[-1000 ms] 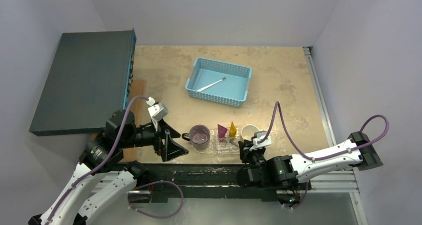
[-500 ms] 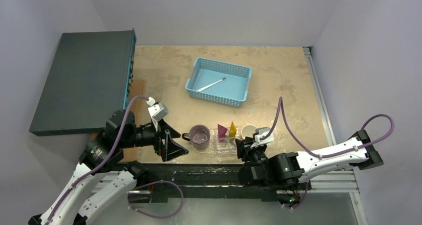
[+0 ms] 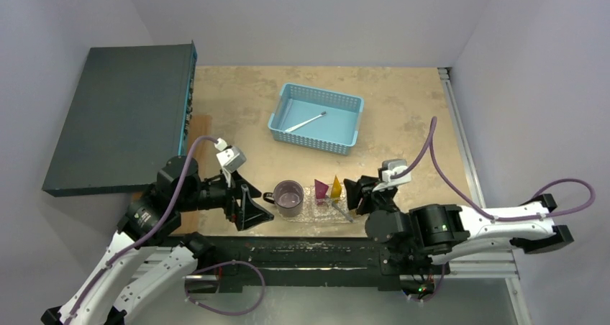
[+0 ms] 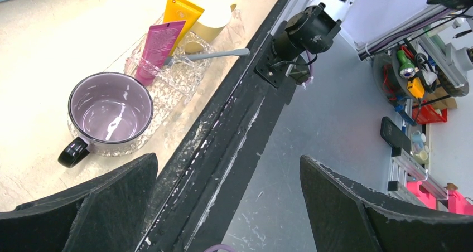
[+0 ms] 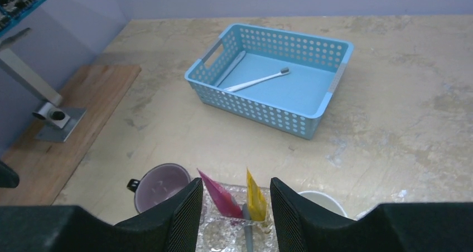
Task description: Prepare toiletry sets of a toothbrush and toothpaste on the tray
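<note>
The clear crinkled tray (image 3: 309, 212) lies by the near edge. On it the magenta-pink tube (image 3: 321, 189) and the yellow-orange tube (image 3: 336, 187) stand side by side, and a pale toothbrush (image 3: 339, 209) lies beside them. The right wrist view shows that toothbrush (image 5: 247, 232) between the tubes. A second toothbrush (image 3: 305, 122) lies in the blue basket (image 3: 349, 144). My right gripper (image 3: 355, 195) is open and empty just right of the tubes. My left gripper (image 3: 248, 208) is open and empty, left of the tray.
A purple mug (image 3: 288, 195) sits on the tray's left end. A pale yellow mug (image 5: 321, 202) stands at its right end, hidden under my right gripper in the top view. A dark box (image 3: 115, 116) lies at far left, beside a wooden board (image 5: 72, 118).
My right gripper has moved up and slightly away from the near edge, and now covers the yellow mug in the top view. The left arm has barely moved.
</note>
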